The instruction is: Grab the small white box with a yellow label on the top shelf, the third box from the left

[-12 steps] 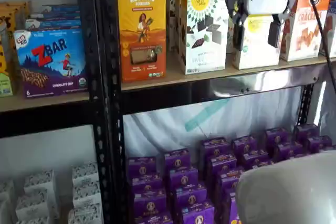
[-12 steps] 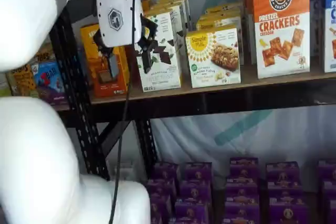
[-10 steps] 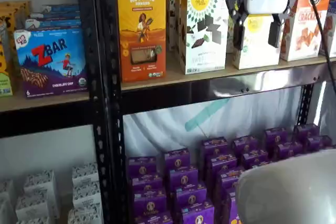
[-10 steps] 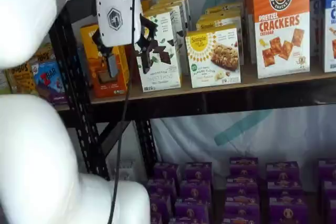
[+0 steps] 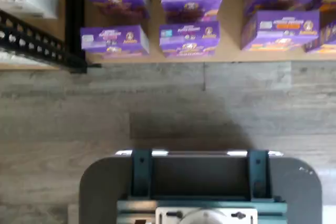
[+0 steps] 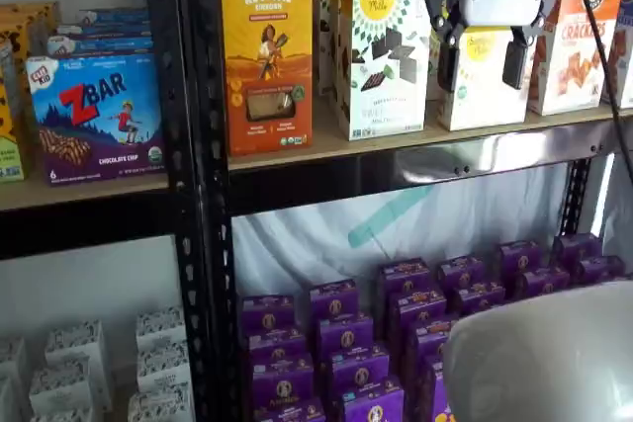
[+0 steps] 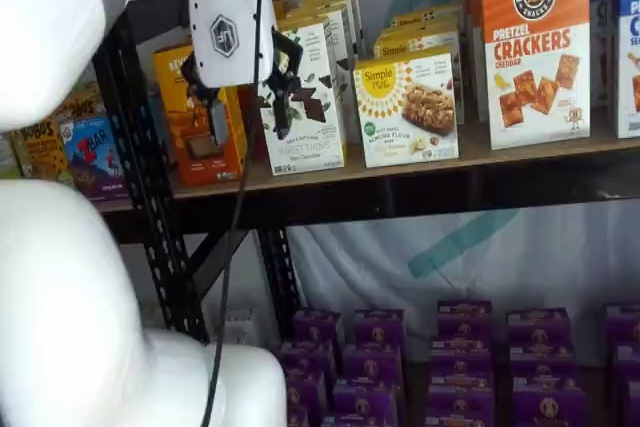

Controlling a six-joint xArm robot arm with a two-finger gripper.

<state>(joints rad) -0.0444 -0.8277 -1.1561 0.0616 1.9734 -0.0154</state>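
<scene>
Top shelf edge: open end effector fronts small white box.

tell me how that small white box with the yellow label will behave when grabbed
The small white box looks like thin cardboard, so it may dent if squeezed hard. It stands upright and narrow on the top shelf, so a push could tip it backward. Probably light.

Hand in open air before worktop front edge, fingers spread. White box hemmed in: chocolate box close at left, cracker box close at right. More cartons stacked behind. Space above white box clear; front approach unobstructed. Black upright far left.
</scene>
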